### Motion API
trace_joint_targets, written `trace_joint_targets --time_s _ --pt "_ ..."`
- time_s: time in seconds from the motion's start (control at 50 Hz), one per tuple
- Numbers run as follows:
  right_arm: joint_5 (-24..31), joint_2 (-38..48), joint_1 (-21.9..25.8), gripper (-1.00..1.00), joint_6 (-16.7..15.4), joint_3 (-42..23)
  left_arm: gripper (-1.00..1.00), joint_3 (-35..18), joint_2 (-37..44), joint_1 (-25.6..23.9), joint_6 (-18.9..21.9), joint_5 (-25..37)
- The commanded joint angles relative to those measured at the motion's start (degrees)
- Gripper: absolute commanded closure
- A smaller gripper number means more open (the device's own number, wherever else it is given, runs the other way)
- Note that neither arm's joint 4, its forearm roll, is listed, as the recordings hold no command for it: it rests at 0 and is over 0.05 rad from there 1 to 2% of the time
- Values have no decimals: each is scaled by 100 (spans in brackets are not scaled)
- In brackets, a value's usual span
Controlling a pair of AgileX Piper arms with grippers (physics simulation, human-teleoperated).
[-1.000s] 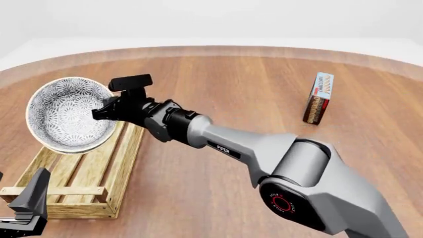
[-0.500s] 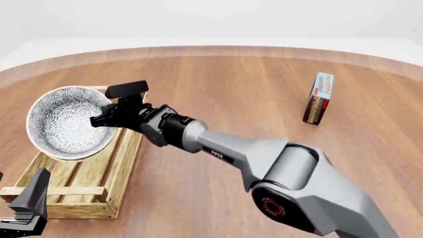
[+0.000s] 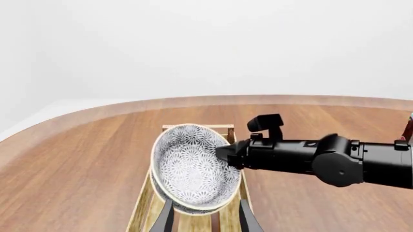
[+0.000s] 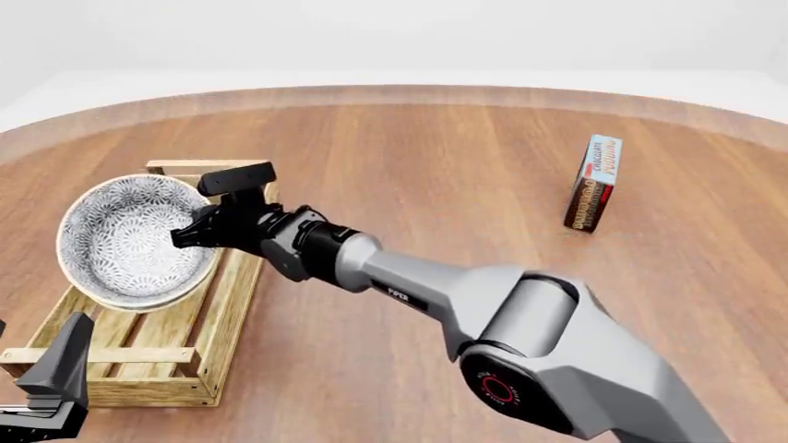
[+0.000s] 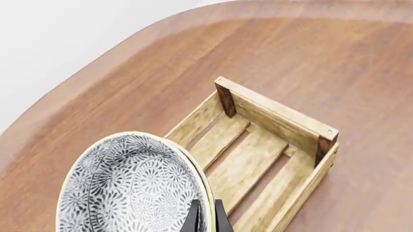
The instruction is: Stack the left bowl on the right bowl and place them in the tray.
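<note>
The bowls (image 4: pixel 124 242) are stacked; the right gripper (image 4: pixel 197 229), clamped on their rim, holds them tilted over the tray (image 4: pixel 185 355), unreleased. The left gripper (image 4: pixel 50 392) is idle, its opening unclear.

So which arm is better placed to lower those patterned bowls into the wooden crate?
The right. Its gripper already pinches the rim of the stacked grey patterned bowls, tilted above the light-wood slatted crate. The left gripper sits back at the near edge, holding nothing.

1. Right arm (image 4: pixel 530 332) wore smooth black shells, with small white PIPER lettering
2. Its wrist and gripper (image 4: pixel 209 208) were matte black
3. A red ring marked the dark joint cap
</note>
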Motion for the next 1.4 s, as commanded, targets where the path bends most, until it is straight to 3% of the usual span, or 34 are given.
trace_joint_targets --time_s 0.02,0.62,0.64,1.14,1.4 --pt "36 59 -1 100 61 -150 -100 0 0 0 0 0" --pt "345 427 58 100 11 -513 -100 0 0 0 0 0" --pt "337 428 62 -100 6 -498 -100 0 0 0 0 0" --pt "775 83 -196 -100 -270 -549 -100 0 0 0 0 0" --pt "919 -458 -256 -100 -400 -244 -100 0 0 0 0 0"
